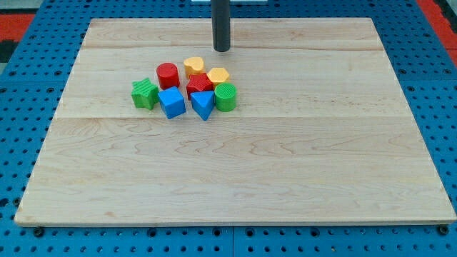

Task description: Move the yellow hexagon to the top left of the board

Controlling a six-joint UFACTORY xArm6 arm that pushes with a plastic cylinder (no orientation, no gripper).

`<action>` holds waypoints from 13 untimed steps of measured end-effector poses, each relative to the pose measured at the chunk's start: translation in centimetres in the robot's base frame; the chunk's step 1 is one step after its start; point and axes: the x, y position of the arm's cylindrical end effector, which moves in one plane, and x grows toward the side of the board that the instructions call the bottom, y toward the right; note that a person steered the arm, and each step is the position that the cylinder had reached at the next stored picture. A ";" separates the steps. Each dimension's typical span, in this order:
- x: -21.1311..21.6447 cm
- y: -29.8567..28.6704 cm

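The yellow plastic hexagon (218,75) is seen packed in the block cluster left of centre on the pale wooden counter (300,164), touching the green cylinder (226,97). My tip (222,49), with no hand fitted, is held just behind it, apart. Nothing is judged done.

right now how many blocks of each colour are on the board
red: 2, the red cylinder and a red block in the middle of the cluster
yellow: 2, the yellow hexagon and a yellow heart-like block
blue: 2, the blue cube and the blue triangle
green: 2, the green star and the green cylinder
total: 8
My tip sits just behind the cluster.
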 end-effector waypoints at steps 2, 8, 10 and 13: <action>5.1 2.4; 1.3 -8.2; -2.7 -6.4; -5.3 -11.2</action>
